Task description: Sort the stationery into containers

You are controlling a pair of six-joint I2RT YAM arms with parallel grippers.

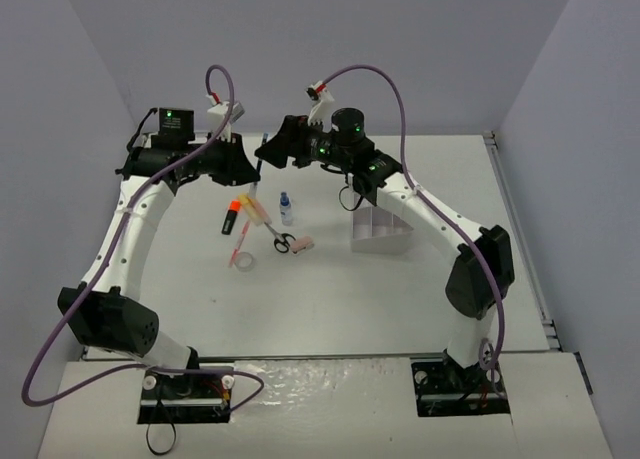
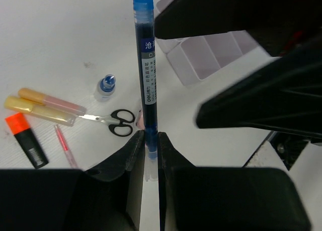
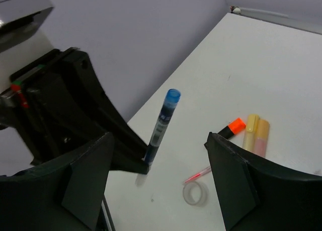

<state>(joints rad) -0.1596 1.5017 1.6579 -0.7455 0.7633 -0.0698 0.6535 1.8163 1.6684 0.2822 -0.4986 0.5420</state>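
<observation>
My left gripper (image 2: 151, 140) is clenched on the lower end of a blue pen (image 2: 146, 65), which stands straight out from my fingers, cap farthest from me. My right gripper (image 3: 160, 143) faces it with fingers spread wide, gripping nothing. On the table (image 2: 60, 29) just past my left fingertips lie the scissors (image 2: 118, 122) and, further left, a thin pink stick (image 2: 64, 144) and the orange highlighter (image 2: 26, 139). Beyond those are the yellow highlighter (image 2: 40, 111) and pink highlighter (image 2: 53, 101), side by side and touching. The blue-capped bottle (image 2: 106, 85) is past the scissors. Farthest, right of the pen, stands the white tray (image 2: 201, 55).
</observation>
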